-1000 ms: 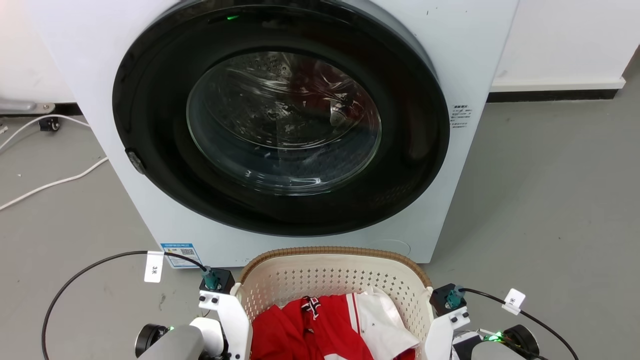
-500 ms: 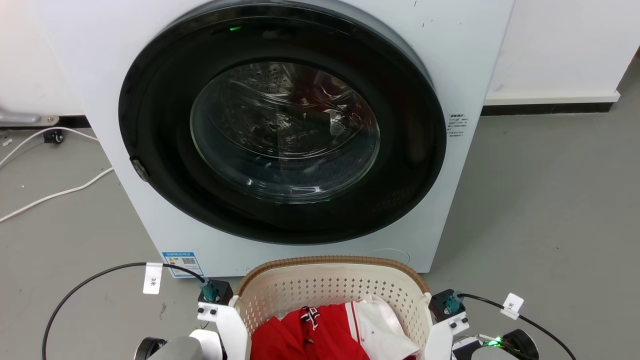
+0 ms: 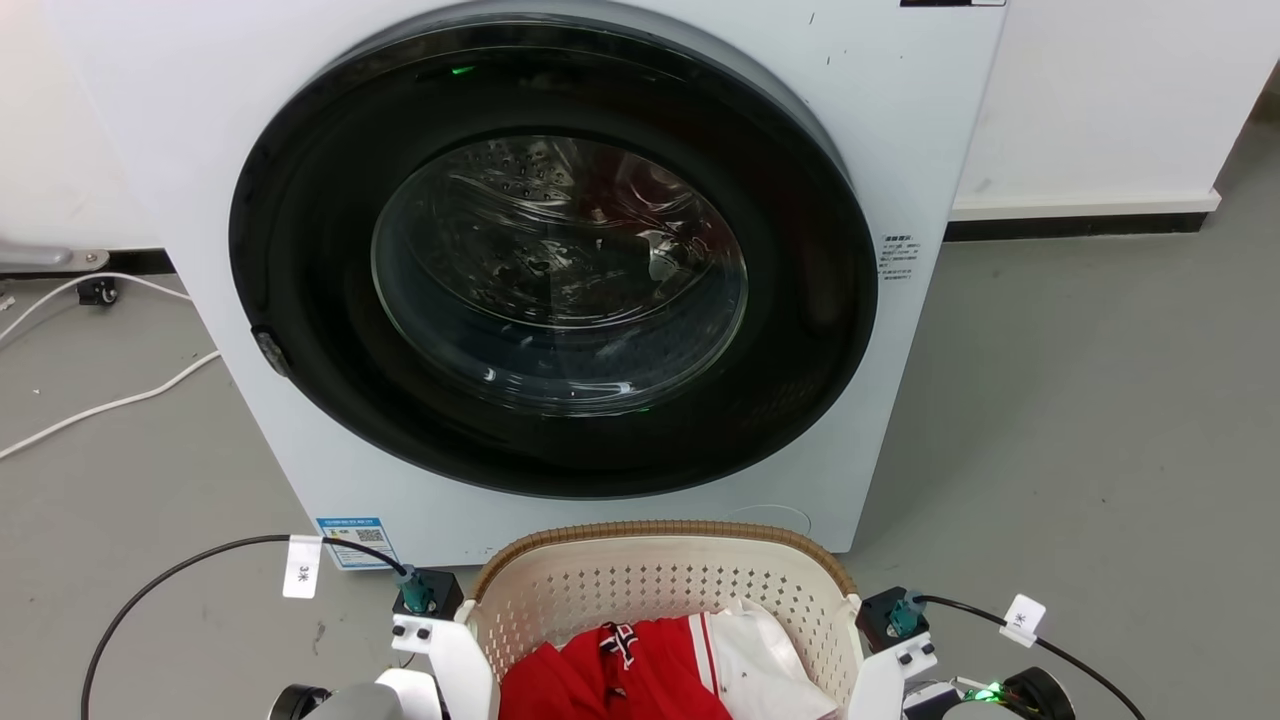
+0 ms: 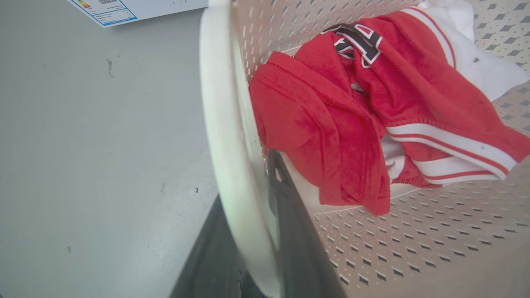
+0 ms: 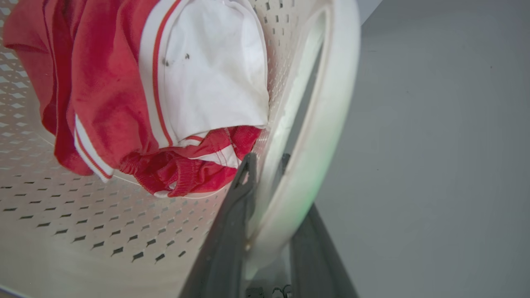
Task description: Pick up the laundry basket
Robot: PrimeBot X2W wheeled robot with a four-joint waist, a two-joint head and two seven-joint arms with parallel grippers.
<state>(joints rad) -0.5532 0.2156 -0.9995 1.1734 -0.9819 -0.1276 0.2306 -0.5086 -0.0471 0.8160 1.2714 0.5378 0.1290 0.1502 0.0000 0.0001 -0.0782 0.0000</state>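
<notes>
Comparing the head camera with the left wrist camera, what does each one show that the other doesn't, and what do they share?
Head view, not left wrist: the washing machine's round glass door, white cables on the floor, and the laundry basket's brown rim. Left wrist, not head: the left gripper's dark fingers closed on the basket's white side handle, one inside, one outside. Both: the perforated basket, the red-and-white clothes in it, the grey floor and the machine's blue-edged label.
</notes>
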